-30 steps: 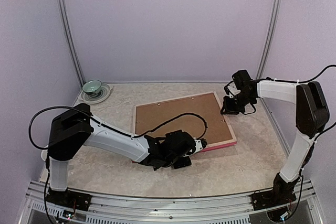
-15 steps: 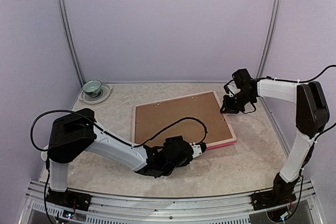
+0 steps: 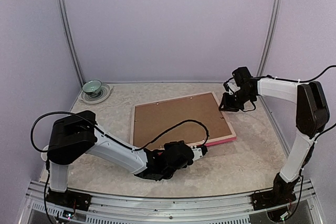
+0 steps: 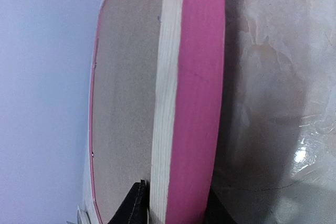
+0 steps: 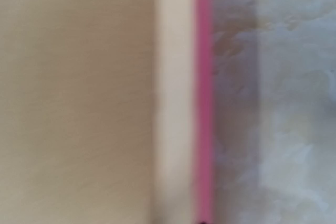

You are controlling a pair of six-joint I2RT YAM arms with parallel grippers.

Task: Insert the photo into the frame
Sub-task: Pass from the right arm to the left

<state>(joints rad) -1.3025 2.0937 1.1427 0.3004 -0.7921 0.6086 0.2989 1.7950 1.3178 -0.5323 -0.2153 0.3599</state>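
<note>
Pale lilac walls enclose a marbled beige table (image 3: 252, 161), with two robot arms bolted at its near edge. The frame (image 3: 173, 99) is tilted near the middle of the table with its pale wood side up, and its bright pink edge shows along the near side. A plain brown backing board (image 3: 173, 111) fills the opening.

The left gripper (image 3: 202, 149) reaches low across the table to the middle of the frame's near side. In the left wrist view, its dark fingertips (image 4: 137, 205) sit on either side of the rail, one against the wood face and one against the pink edge. The jaws pinch the frame, which runs straight ahead and away from the fingers.

The right gripper (image 3: 227, 106) is at the frame's right side near the far corner, with the rail between its fingers. The right wrist view is blurred and shows only rail, board and table. No fingers appear in it, so I cannot tell whether this gripper is released or clenched.

The photo is not visible in any view. Since the backing sits within the frame, the photo may already be under it, but that cannot be confirmed. If it is, what remains is likely securing the back and turning the frame face up.

A small green bowl (image 3: 92, 86) stands at the far left, well away from both hands.
</note>
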